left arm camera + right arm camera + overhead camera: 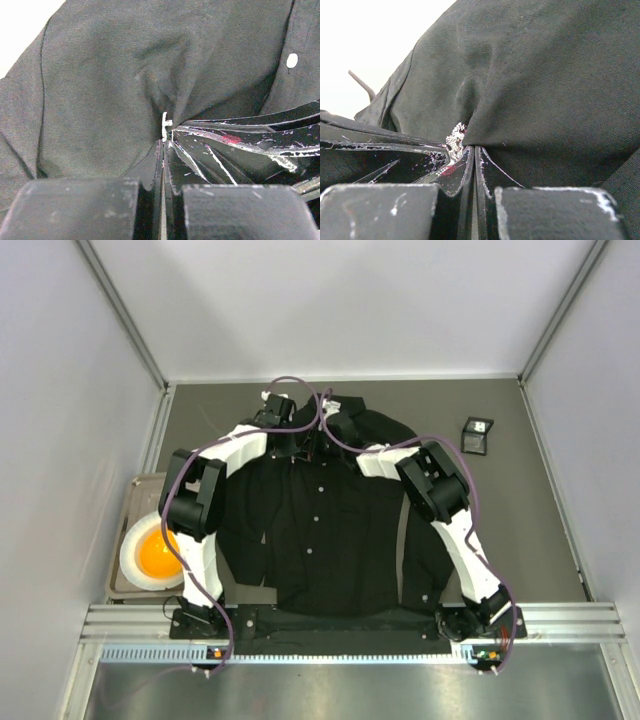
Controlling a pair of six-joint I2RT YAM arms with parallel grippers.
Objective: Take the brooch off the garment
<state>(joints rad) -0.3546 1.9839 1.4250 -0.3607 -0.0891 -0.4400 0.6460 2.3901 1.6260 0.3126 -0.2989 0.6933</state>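
Note:
The black garment point(330, 540) lies spread flat on the table, and both arms reach to its collar end. There my left gripper point(303, 445) and right gripper point(322, 445) meet tip to tip, hiding the brooch from above. In the left wrist view my left gripper point(164, 142) is shut on the thin white edge of the brooch point(165, 127), with bunched cloth point(100, 90) behind it. In the right wrist view the sparkling brooch point(455, 136) sits just left of my right gripper point(473, 147), which is shut on a fold of the garment point(545, 75).
A small black box point(477, 436) lies on the table at the back right. Left of the shirt a white bowl point(150, 553) with an orange inside rests on a grey tray point(140, 490). A white button point(292, 60) shows on the cloth.

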